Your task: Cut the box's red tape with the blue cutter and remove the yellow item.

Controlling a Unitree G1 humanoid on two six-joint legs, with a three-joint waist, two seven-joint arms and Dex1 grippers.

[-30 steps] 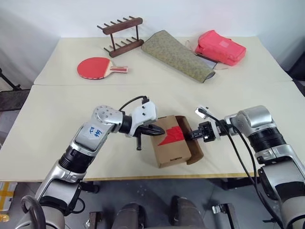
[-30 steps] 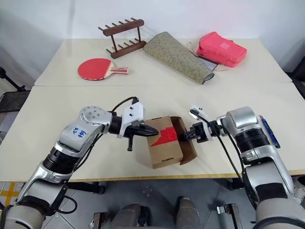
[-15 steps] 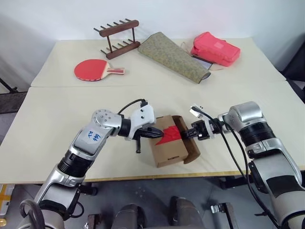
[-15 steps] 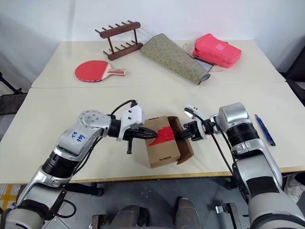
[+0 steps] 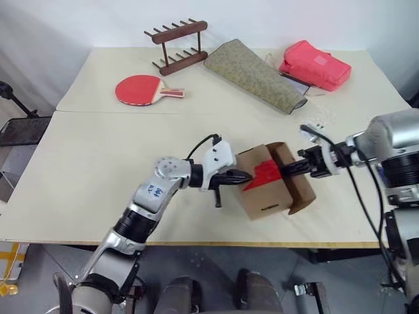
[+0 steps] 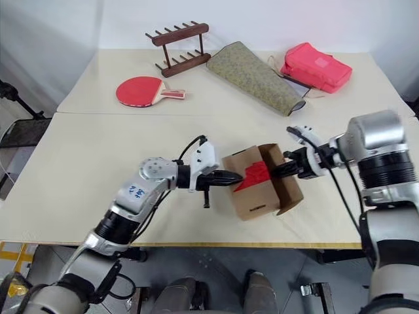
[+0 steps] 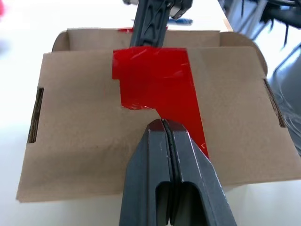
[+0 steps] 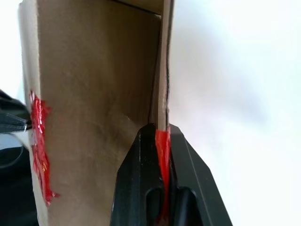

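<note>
Box (image 5: 272,181) tilted at the counter's (image 5: 85,163) near edge, flap pinched by the right fingers (image 5: 288,171); left fingers (image 5: 243,176), pressed together, nose the tape (image 5: 262,175). A hard pull could tear the flap or topple it off.

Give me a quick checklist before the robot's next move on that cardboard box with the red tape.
1. Right gripper shut on the box flap: ok.
2. Left gripper shut, tips pressed to the box at the red tape: ok.
3. Flap pulled open: ok.
4. Tape fully off the box: not ok, a patch remains.
5. Yellow item visible inside: cannot tell.
6. Box near the table front edge: ok, still on it.
</note>
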